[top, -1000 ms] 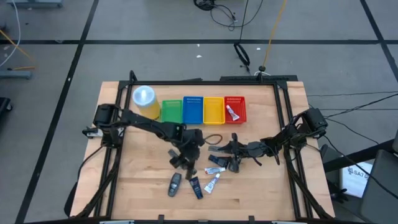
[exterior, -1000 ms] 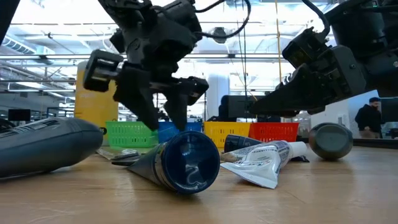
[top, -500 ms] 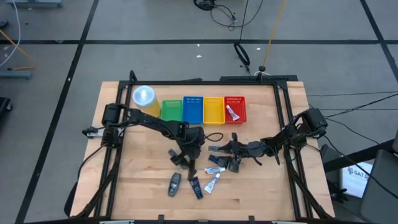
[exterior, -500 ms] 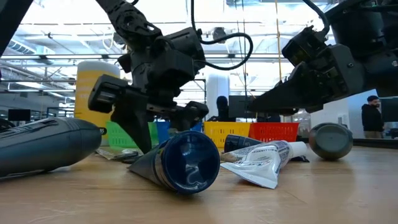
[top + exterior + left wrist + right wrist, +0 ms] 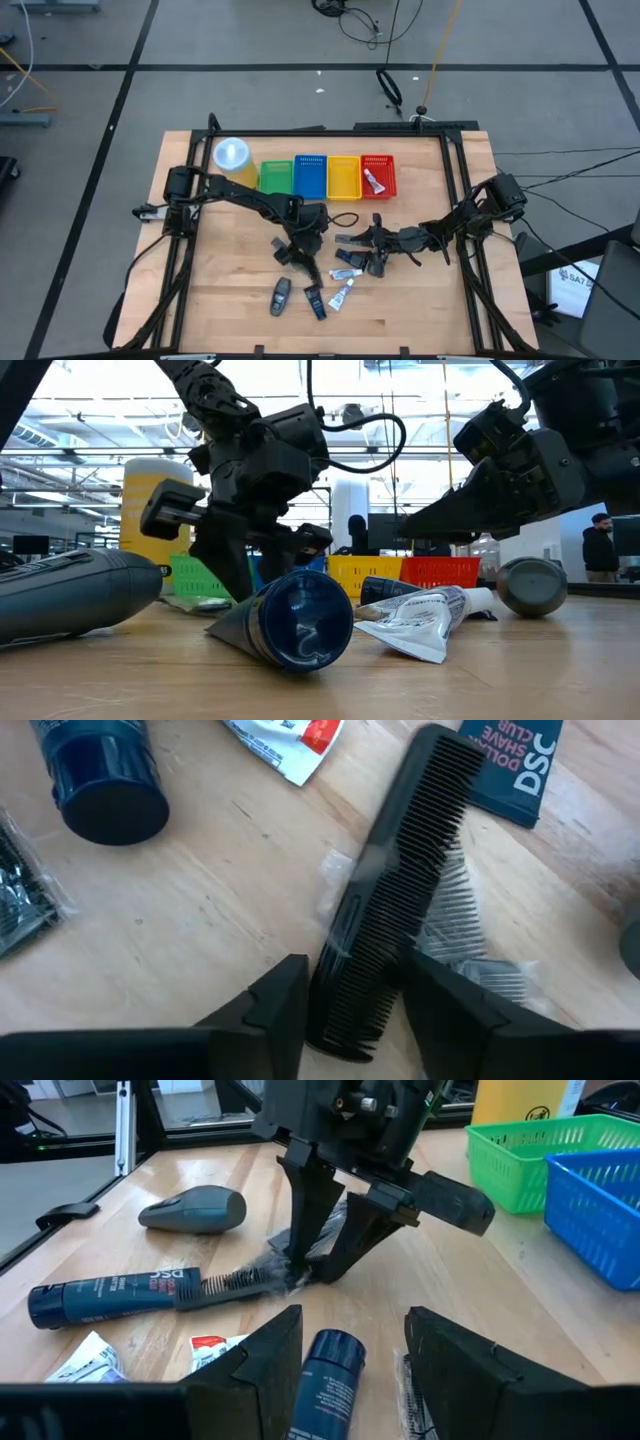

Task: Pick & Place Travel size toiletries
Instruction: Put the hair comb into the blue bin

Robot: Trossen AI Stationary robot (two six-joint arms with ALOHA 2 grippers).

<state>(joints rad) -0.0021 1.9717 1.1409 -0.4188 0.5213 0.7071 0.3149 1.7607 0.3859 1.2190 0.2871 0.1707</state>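
The travel size toiletries lie scattered mid-table: a black comb in a clear wrapper, a grey oval stick, a dark blue tube, a white tube and another dark blue tube. My left gripper is down on the comb's end and shut on it. My right gripper hovers open just right of it, pointing toward the table's left. The second blue tube lies on the table under the right gripper's fingers, untouched. My left gripper pinches the comb's end between its two fingers, one on the spine side and one on the teeth side. The fingers come slanting down from the table's left and lie across the comb. The comb lies flat on the table.
Along the far edge stand a yellow canister and green, blue, yellow and red baskets; a white tube lies in the red one. Bare wood lies at the near left and near right.
My left gripper has come down onto the table at the comb's end, tipping a little steeper, and its fingers have drawn in on the comb. The comb has stayed flat on the table.
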